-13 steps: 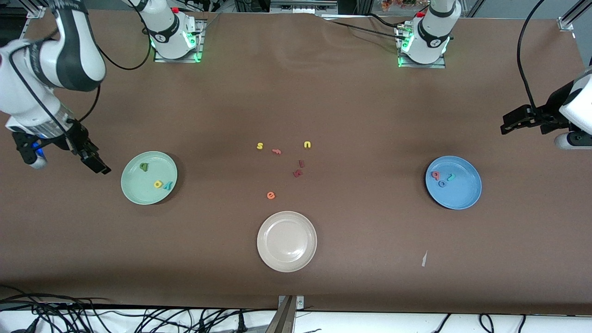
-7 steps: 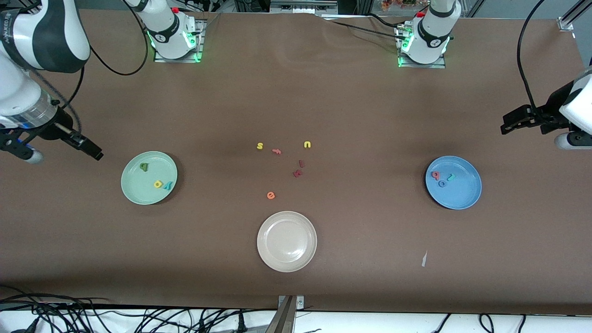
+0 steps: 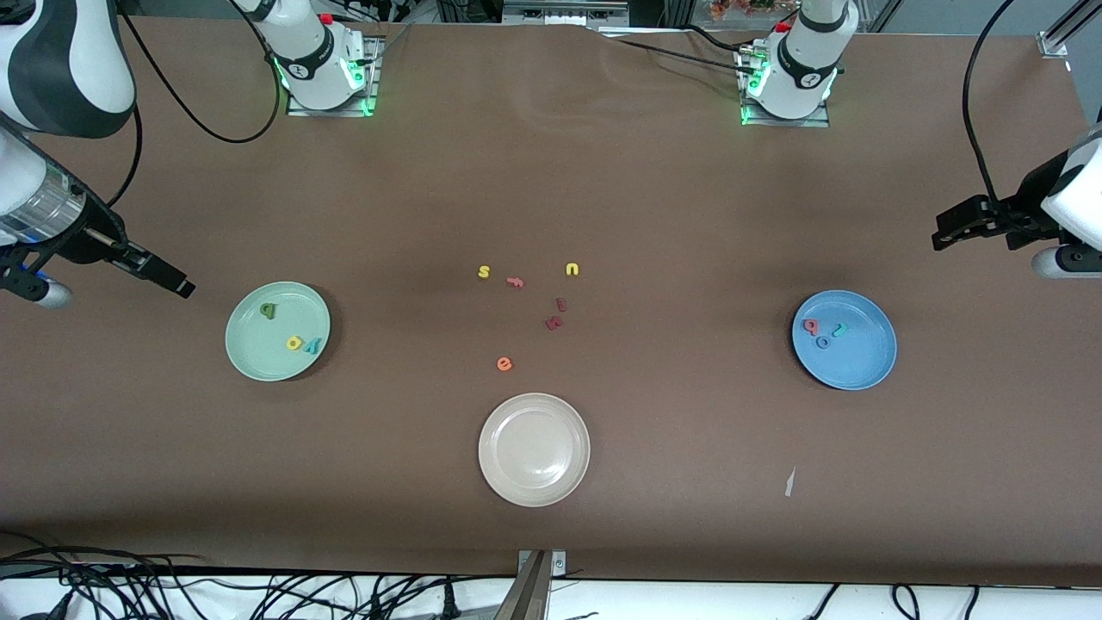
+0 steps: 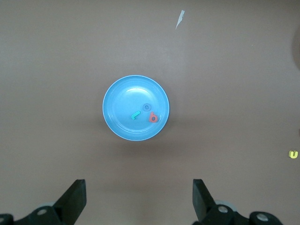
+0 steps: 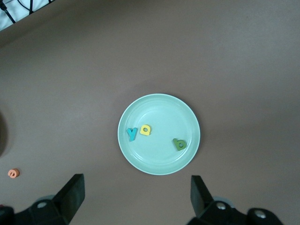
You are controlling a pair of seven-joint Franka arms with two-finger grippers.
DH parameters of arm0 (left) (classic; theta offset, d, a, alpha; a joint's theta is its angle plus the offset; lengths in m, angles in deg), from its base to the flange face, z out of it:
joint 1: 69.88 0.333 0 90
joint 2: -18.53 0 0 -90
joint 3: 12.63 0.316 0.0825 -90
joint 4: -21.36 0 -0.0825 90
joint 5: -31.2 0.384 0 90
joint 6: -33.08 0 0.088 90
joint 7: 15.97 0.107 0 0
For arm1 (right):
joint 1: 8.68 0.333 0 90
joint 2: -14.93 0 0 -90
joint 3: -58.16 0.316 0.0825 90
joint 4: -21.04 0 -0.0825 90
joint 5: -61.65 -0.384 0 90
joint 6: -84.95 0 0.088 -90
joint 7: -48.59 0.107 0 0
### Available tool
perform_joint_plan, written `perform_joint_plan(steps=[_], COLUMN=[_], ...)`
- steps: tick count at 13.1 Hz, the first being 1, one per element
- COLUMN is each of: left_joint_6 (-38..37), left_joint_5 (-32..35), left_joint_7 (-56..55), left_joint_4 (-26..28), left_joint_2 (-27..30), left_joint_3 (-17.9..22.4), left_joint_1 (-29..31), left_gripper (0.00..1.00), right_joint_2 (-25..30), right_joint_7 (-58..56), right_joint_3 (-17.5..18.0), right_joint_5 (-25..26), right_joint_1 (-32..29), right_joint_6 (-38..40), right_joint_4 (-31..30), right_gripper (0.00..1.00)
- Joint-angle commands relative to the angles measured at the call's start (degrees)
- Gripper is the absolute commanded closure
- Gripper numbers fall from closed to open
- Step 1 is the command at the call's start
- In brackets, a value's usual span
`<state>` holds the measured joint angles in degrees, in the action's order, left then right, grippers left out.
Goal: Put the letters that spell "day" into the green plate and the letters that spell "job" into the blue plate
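Expect the tiny foam letters spelling "day" (image 3: 295, 343), at 11 and 4 o'clock in the round pale mint-green plate (image 3: 258, 362), and the tiny foam letters spelling "job" (image 3: 811, 325), near 10 o'clock in the round mid-blue plate (image 3: 861, 362), to be light and soft, pinch any by its thin edges, and note the right gripper (image 5: 136, 187) and the left gripper (image 4: 139, 190) spread wide, empty, raised near these plates.

Brown worktop (image 3: 654, 198). Mid-worktop: yellow "s" (image 3: 484, 272), pinkish-red letter, yellow "u" (image 3: 572, 269) in a loose row. Nearer the camera: two dark red letters (image 3: 556, 314), then orange "e" (image 3: 504, 364). Nearest: beige plate (image 3: 534, 495), nothing in it.
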<state>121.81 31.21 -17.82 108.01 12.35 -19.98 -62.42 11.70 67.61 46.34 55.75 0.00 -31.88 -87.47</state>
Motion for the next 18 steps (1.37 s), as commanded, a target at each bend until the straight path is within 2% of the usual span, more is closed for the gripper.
perform_joint_plan(steps=[1,3,4,6,7,9,10,12,18], left_joint_6=[-0.4,-0.4,-0.4,-0.4,-0.4,-0.4,-0.5,-0.9,-1.6], left_joint_5=[-0.4,-0.4,-0.4,-0.4,-0.4,-0.4,-0.4,-0.4,-0.4], left_joint_7=[1.1,1.1,1.1,1.1,1.1,1.1,1.1,1.0,0.7], left_joint_4=[-0.2,-0.2,-0.2,-0.2,-0.2,-0.3,-0.3,-0.3,-0.3], left_joint_2=[0.3,0.3,0.3,0.4,0.4,0.4,0.5,0.6,1.2], left_joint_3=[0.0,0.0,0.0,0.0,0.0,0.0,0.0,-0.1,0.1], left_joint_1=[0.2,0.2,0.2,0.2,0.2,0.2,0.2,0.2,0.3], left_gripper=[0.0,0.0,0.0,0.0,0.0,0.0,0.0,0.0,0.0], right_joint_2=[-0.9,-1.7,-2.3,-2.5,-2.5,-1.8,-0.9,0.1,0.9], right_joint_7=[-6.8,-18.0,-20.4,-20.8,-21.2,-22.4,-22.5,-22.1,-21.6], right_joint_3=[0.5,0.5,0.4,0.5,0.7,2.1,3.3,10.1,10.2], right_joint_5=[0.4,0.8,0.8,1.6,3.6,5.2,5.4,5.8,6.7], right_joint_1=[-0.5,-0.7,-0.7,-0.3,-0.1,-0.4,-1.5,-8.7,-9.1], right_joint_6=[7.6,19.4,22.4,23.0,23.0,23.0,23.1,23.2,21.9], right_joint_4=[6.4,13.7,16.1,17.4,17.7,17.7,17.6,17.7,17.8], right_gripper=[0.01,0.01,0.01,0.01,0.01,0.01,0.01,0.01,0.01])
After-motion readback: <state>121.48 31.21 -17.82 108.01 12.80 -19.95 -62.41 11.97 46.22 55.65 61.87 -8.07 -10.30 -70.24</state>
